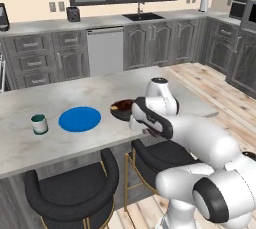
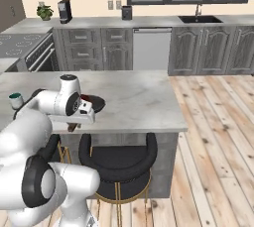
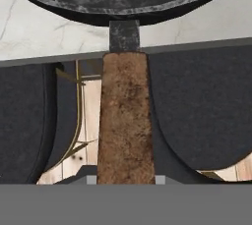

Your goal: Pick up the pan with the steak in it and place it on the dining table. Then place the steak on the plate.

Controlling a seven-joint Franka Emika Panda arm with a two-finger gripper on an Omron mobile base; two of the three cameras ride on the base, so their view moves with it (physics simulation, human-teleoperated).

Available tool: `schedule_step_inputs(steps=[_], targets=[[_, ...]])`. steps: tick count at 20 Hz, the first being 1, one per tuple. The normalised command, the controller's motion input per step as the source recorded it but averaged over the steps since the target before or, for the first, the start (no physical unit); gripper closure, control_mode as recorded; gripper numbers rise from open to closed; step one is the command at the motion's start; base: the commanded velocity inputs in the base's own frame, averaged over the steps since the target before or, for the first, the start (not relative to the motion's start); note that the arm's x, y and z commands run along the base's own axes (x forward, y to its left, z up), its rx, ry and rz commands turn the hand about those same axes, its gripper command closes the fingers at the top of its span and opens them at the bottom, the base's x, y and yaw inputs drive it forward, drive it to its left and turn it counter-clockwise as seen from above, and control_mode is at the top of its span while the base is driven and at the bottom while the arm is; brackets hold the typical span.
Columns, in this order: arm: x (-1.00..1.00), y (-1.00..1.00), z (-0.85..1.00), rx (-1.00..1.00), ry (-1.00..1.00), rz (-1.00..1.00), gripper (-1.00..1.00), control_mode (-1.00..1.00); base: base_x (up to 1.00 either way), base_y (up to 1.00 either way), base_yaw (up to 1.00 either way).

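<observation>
While the pan [image 1: 122,109] sits at the table [image 1: 65,93] edge ahead of the claw [image 1: 150,132], steak [image 1: 121,106] inside, plate [image 1: 79,119] beyond-left, a jolt might tip it.

From the right, kitchen cabinets stand far beyond.

Hand view: handle [image 3: 125,121] runs into the claw; I cannot tell its grip.

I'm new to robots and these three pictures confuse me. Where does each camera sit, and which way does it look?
Left base view: behind the arm's left, looking down over the table, plate, mug and pan; the white arm rises at lower right.
Right base view: behind the arm's right, facing the same table and pan, with the stove far left; the arm rises at lower left.
Hand view: on the hand, looking along the pan's brown handle toward the pan, stools below.
All three share the pan and table.
</observation>
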Motion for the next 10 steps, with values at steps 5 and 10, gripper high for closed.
schedule_step_inputs(steps=[5, 10], targets=[[0.35, 0.05, -0.24, 0.01, 0.0, 0.01, 1.0, -1.0, 0.0, 0.0, 0.0], [0.25, 0.11, -0.24, 0.0, 0.0, 0.0, 1.0, -1.0, 0.0, 0.0, 0.0]])
